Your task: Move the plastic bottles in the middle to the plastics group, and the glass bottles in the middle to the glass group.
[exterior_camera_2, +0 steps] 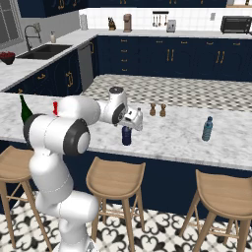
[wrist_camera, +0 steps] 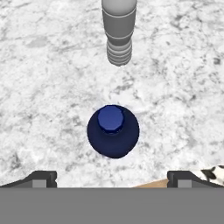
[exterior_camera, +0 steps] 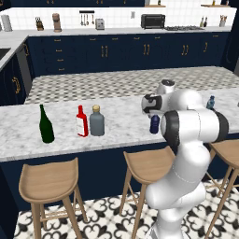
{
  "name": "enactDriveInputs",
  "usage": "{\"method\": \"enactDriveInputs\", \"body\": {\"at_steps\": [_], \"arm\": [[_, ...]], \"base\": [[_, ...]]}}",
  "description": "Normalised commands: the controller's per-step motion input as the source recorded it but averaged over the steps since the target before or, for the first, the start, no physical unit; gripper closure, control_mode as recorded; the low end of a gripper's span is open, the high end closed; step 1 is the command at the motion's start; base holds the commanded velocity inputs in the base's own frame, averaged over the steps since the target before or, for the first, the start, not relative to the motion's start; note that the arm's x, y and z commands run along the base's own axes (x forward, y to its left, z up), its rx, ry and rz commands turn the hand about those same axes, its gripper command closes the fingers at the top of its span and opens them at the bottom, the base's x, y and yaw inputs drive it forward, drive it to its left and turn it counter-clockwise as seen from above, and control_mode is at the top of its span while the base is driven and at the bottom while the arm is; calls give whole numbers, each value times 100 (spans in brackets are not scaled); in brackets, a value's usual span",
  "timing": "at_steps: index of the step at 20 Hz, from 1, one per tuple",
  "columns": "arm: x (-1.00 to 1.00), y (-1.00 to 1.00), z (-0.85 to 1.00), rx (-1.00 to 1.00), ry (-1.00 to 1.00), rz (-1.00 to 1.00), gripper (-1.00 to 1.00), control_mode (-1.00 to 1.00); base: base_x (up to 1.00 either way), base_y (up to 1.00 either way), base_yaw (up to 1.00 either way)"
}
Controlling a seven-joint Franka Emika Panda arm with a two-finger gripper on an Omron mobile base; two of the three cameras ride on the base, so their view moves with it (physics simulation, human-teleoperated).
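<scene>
Your claw (wrist_camera: 112, 177) is spread wide and holds nothing; in the hand view its two dark fingertips (wrist_camera: 43, 178) sit at the lower left and lower right corners, with the navy bottle (wrist_camera: 113, 130) seen from above between and just beyond them at frame centre, untouched. Past it, at the top centre of that view, the clear-whitish bottle (wrist_camera: 118, 33) stands on the marble worktop (wrist_camera: 43, 87). In the right base view the navy bottle (exterior_camera_2: 127, 135) sits near the middle of the frame, directly under the hand, and the grey-blue bottle (exterior_camera_2: 208, 129) stands well apart at centre right. Two small brown-topped shakers (exterior_camera_2: 157, 109) stand side by side further back on the worktop. In the left base view, the green wine bottle (exterior_camera: 45, 124) stands at centre left, the red flat bottle (exterior_camera: 82, 122) to its right, and the squat grey bottle (exterior_camera: 97, 121) just beside the red one, touching or nearly so. The grey-blue bottle also shows at the right edge, behind the arm.
</scene>
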Motion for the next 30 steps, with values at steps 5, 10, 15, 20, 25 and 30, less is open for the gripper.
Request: {"method": "enactDriveInputs", "body": {"at_steps": [5,10,15,20,25,30], "arm": [[7,0,-25,0,0,1,-100,-100],[14,0,-2,0,0,0,-100,-100],[21,-1,-4,0,0,0,-100,-100],[6,-8,-11,0,0,0,-100,-100],[7,-3,-25,0,0,0,-100,-100],[10,0,-16,0,0,0,-100,-100]], "base": [[0,0,0],[0,0,0],[0,0,0],[0,0,0],[0,0,0],[0,0,0]]}}
